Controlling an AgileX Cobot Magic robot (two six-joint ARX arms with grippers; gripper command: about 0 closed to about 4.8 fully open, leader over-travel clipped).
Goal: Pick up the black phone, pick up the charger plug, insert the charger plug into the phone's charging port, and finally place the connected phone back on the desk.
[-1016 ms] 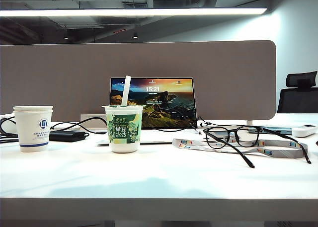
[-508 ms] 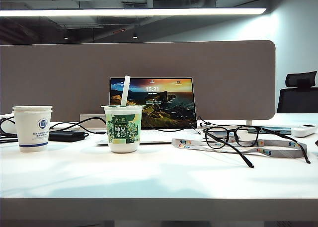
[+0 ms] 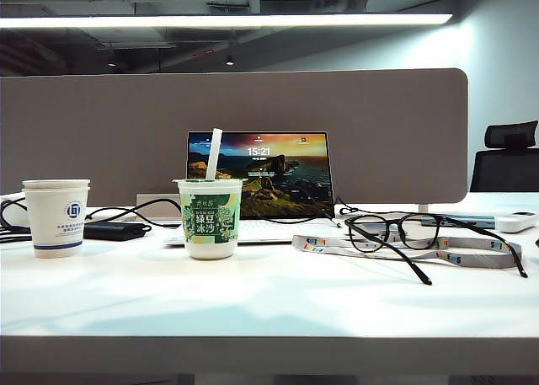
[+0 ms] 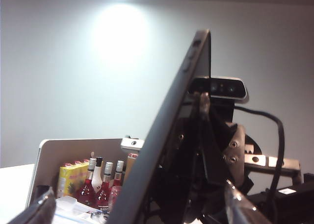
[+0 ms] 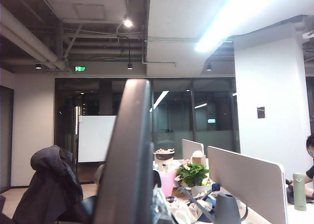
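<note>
Worktop [image 3: 269, 309], white, backed by a grey-beige partition [image 3: 236, 107]; neither hand shows in the exterior view. On it, from the left of that view: paper cup [image 3: 56, 217] with a blue logo; matte black block [image 3: 114, 230] with cables, behind and just beside the cup; green-labelled drink cup [image 3: 208, 219] with a white straw, standing in front of an open laptop [image 3: 259, 173] whose screen shows a landscape and a clock; black glasses [image 3: 421, 237], arms unfolded, lying on a printed lanyard [image 3: 404, 248]; black chair [image 3: 505, 157] beyond the partition at far right. Phone [image 4: 167, 136]: off the worktop, in the air, seen edge-on in the left wrist view as a dark slab leaning steeply, side buttons near its upper end; in the right wrist view it is a dark blurred bar [image 5: 125, 175] close to the lens. Left hand [image 4: 140, 211]: fingers [image 4: 39, 209] spread wide, one to each side of the phone's lower end, neither touching it. Right hand [image 4: 200, 109]: behind the phone in the left wrist view, pressed together on the phone's edge and pinching it, with its wrist camera [image 4: 221, 87] just above. Background, left wrist view: red bottles [image 4: 100, 185] and yellow boxes [image 4: 71, 177] before a panel. Background, right wrist view: potted plant [image 5: 192, 174], dark jacket [image 5: 51, 189] on a chair
</note>
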